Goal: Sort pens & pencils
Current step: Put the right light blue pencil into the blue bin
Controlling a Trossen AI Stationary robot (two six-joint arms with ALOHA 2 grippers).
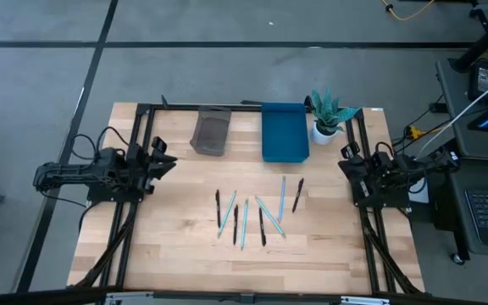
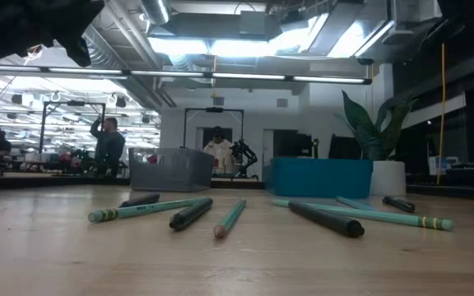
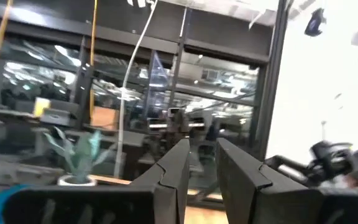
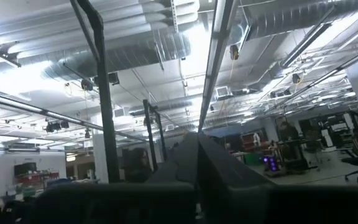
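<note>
1. Nearest the low cam, on the wood table [image 1: 176,246]: pens & pencils lie loose in a cluster mid-table, front half; teal pencil [image 2: 142,211] w/ a banded end to the left, black pen [image 2: 191,213] just beside it, another teal pencil [image 2: 230,218] pointing at the cam, a fat black pen [image 2: 326,219] and a long teal pencil [image 2: 369,213] to the right; nothing sorted yet, nothing in a gripper.
2. From above the same cluster [image 1: 257,213] fans out, darks & teals mixed, a few crossing or touching near the middle; my read: scattered like this so each must be picked singly, and the crossed ones look trickiest.
3. Both arms sit back at the table's sides, well apart from the cluster; looks like a parked pose.
4. Left gripper [image 3: 201,168]: at the left edge, raised, aimed across the table; fingers a little apart w/ a slim gap, nothing between them.
5. Right gripper [image 4: 197,146]: at the right edge, tipped up toward the ceiling; fingers pressed together, empty.
6. Farther back, two bins side by side at the far edge: grey bin [image 1: 211,132] left, blue bin [image 1: 284,131] right; prob one per kind, tho which takes which I can't tell.
7. Far right corner: potted plant [image 1: 327,113], clear of the work area.
8. Beyond the table, a person [image 2: 108,146] stands in the lab, not involved.
</note>
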